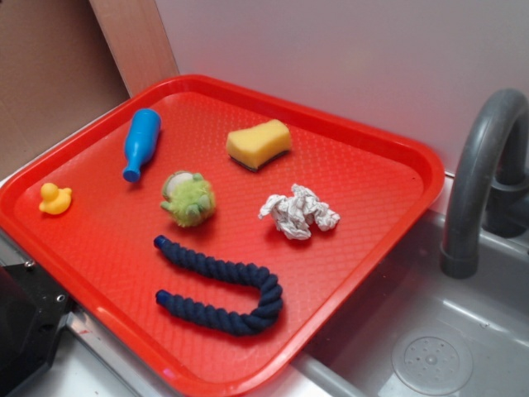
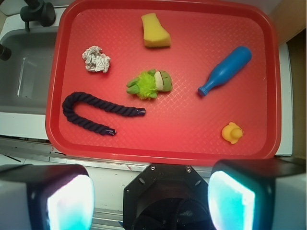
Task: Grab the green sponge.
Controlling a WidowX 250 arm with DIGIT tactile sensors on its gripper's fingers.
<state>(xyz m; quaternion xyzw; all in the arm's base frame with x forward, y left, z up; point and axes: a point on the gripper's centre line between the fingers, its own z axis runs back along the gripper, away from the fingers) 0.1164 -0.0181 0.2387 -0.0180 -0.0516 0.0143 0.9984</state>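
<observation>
The reach has not begun: the gripper (image 2: pixel 151 199) hovers off the near edge of the tray (image 2: pixel 268 62), fingers apart, and must cross to the sponge (image 2: pixel 155 31) at the far side.

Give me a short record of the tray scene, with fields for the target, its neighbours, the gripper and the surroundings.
target: green sponge, far side of the red tray, lying free
nearest items: fuzzy green toy, crumpled paper
other items: blue bottle, yellow duck, dark blue rope
gripper: gripper open, back from the tray's near edge, holding nothing
surroundings: grey sink and faucet beside the tray
</observation>
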